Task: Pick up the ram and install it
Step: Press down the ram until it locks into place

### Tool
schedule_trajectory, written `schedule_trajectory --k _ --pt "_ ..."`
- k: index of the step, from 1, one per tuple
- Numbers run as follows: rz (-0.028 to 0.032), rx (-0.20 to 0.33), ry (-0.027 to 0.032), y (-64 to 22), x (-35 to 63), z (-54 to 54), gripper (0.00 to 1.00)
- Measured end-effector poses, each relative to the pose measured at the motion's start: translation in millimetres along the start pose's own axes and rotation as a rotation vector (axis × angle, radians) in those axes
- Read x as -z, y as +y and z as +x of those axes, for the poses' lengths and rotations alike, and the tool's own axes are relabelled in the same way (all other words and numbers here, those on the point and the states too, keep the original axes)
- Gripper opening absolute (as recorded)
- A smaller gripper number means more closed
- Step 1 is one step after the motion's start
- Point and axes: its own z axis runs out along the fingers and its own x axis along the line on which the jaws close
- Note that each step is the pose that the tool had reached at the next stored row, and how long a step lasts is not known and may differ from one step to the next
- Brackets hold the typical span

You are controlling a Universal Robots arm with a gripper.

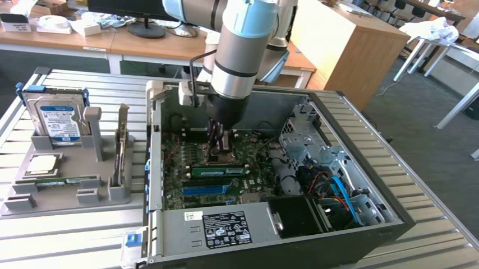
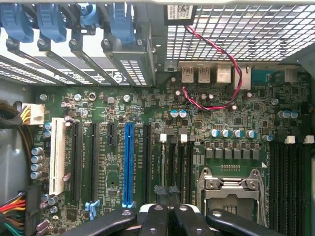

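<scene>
A ram stick point(image 1: 64, 180), green with a pale label, stands on its long edge in the grey holder point(image 1: 67, 196) at the exterior view's left. A second green stick point(image 1: 219, 171) stands in a slot on the motherboard point(image 1: 190, 193) inside the open computer case. My gripper point(image 1: 221, 147) reaches down into the case, its tip just above the board by the processor socket and close to that second stick. In the wrist view the gripper point(image 2: 167, 191) is shut, fingers together over the black memory slots point(image 2: 178, 162), with nothing visible between them.
The holder also carries a blue-labelled hard drive point(image 1: 58, 120), a square silver processor point(image 1: 42, 163) and an upright card point(image 1: 121, 147). Case walls point(image 1: 359, 140), a drive cage point(image 1: 303, 140), cables and the power supply point(image 1: 224, 227) ring the board. A blue slot point(image 2: 128, 162) lies beside the memory slots.
</scene>
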Motion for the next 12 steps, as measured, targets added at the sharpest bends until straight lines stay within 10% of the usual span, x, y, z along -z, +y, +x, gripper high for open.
schedule_trajectory --k 12 --pt "-0.0001 0.000 -0.0003 0.0 -0.1 1.9 0.10"
